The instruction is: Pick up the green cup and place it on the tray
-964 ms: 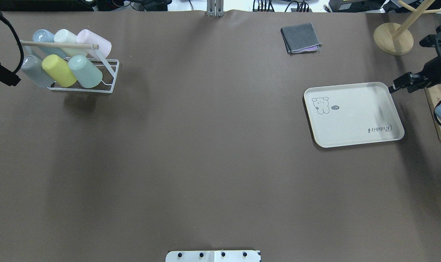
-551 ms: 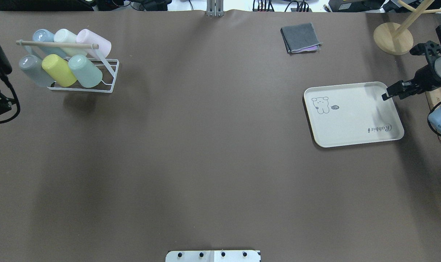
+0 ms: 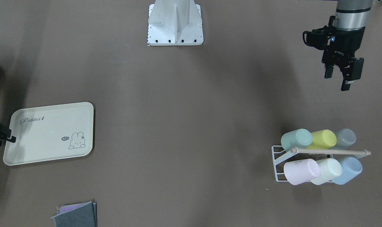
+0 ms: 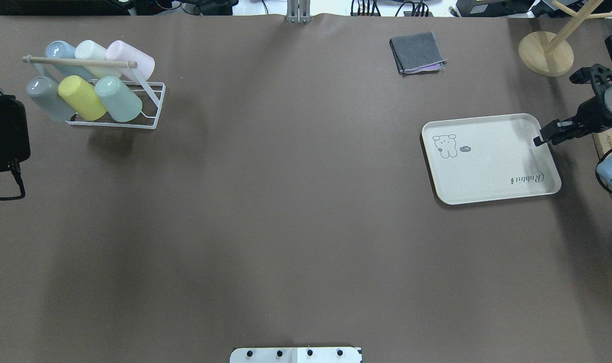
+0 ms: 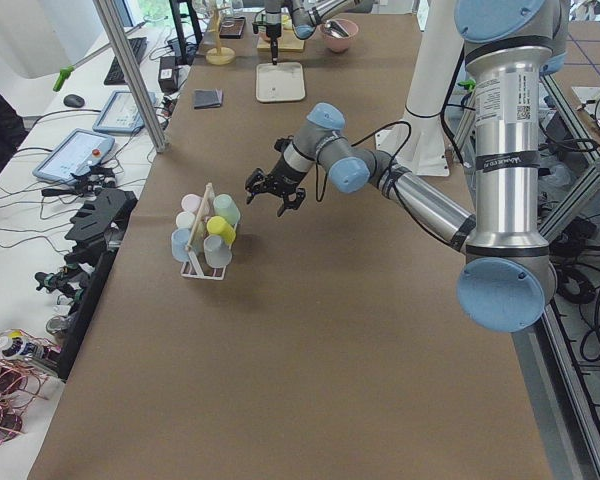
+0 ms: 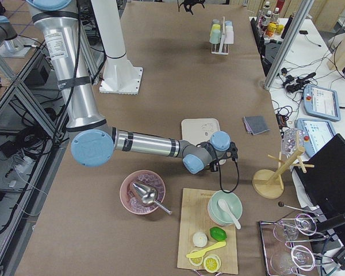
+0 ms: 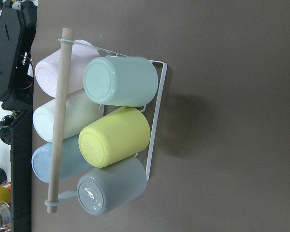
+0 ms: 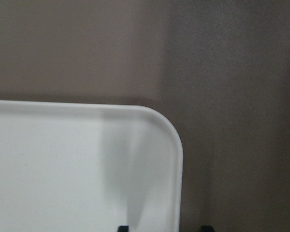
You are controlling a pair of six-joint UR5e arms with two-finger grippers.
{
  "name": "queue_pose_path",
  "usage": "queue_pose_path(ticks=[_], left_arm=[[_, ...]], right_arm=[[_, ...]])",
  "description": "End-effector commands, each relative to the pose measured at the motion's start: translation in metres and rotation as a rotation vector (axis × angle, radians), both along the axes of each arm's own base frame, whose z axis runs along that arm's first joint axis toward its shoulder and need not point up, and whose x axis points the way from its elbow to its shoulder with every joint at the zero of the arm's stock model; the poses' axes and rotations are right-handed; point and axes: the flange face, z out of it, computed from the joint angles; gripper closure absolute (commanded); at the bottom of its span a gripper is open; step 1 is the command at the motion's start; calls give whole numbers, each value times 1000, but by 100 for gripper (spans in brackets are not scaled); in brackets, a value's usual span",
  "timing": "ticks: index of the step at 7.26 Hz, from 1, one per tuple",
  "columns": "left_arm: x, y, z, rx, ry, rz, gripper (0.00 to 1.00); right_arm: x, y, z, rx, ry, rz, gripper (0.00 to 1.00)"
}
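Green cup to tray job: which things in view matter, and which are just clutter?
Job:
green cup, lying in the rack
tray
left gripper
right gripper

Lying about:
rack itself
yellow cup
grey cup
pink cup
cream cup
blue cup
folded cloth
wooden stand
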Motion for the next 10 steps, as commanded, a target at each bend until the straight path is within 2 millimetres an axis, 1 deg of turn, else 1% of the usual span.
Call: queue_pose_path(ticks=[1,2,3,4,5,6,7,8,9,10], left_arm=[[52,24,-1,152,-169,15,1],[75,37,-6,257,-296,51,1],[90,48,-10,334,-373,78,1],[99,55,-12,424,-491,105,1],[120,68,-5,502,-606,137,1],[149,77,13,558,-708,142,1],[157,80,27,583,-768,137,1],[155,79,31,624,-878,166,1],[157,87,45,683,-1038,212,1],[165,93,61,697,-1088,233,1]], right_arm=[[1,3,5,-6,4,-1,46],[1,2,4,-4,3,-2,47],[1,3,4,-1,2,-4,52],[2,6,8,-2,5,-8,52],[3,7,11,-4,7,-10,52],[3,7,11,-5,8,-9,52],[3,7,11,-5,8,-9,52],[3,7,11,-6,7,-9,55],[4,7,9,-5,5,-7,86],[3,7,9,-5,2,-9,100]])
